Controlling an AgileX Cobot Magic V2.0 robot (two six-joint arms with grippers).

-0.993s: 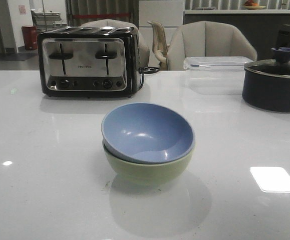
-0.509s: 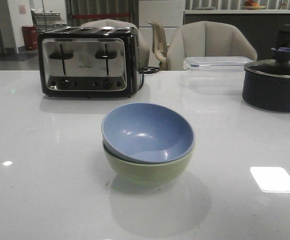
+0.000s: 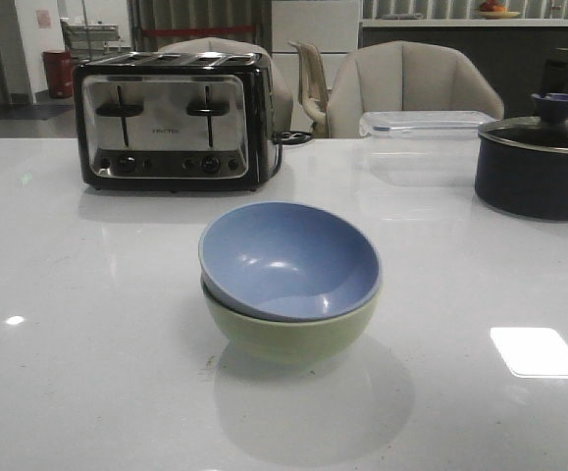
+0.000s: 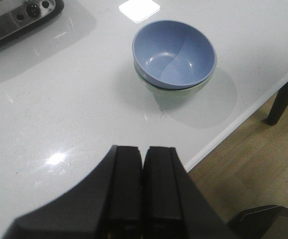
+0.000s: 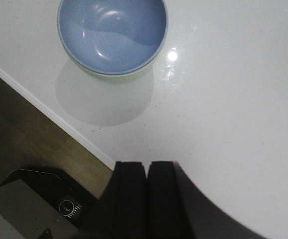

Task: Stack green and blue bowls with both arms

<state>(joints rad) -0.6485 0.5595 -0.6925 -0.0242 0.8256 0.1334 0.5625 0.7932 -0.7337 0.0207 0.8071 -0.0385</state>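
Observation:
The dusty blue bowl (image 3: 288,260) sits nested inside the pale green bowl (image 3: 293,337) at the middle of the white table, slightly tilted. The stack also shows in the left wrist view, blue bowl (image 4: 173,54) over green bowl (image 4: 176,92), and in the right wrist view, blue bowl (image 5: 112,34) over green bowl (image 5: 115,76). My left gripper (image 4: 143,149) is shut and empty, held back near the table's front edge, well away from the bowls. My right gripper (image 5: 146,164) is shut and empty, also back by the front edge. Neither arm shows in the front view.
A chrome toaster (image 3: 171,120) stands at the back left. A dark lidded pot (image 3: 539,162) stands at the back right, with a clear plastic container (image 3: 423,126) beside it. Chairs stand behind the table. The table's front edge (image 4: 243,119) drops to a wooden floor.

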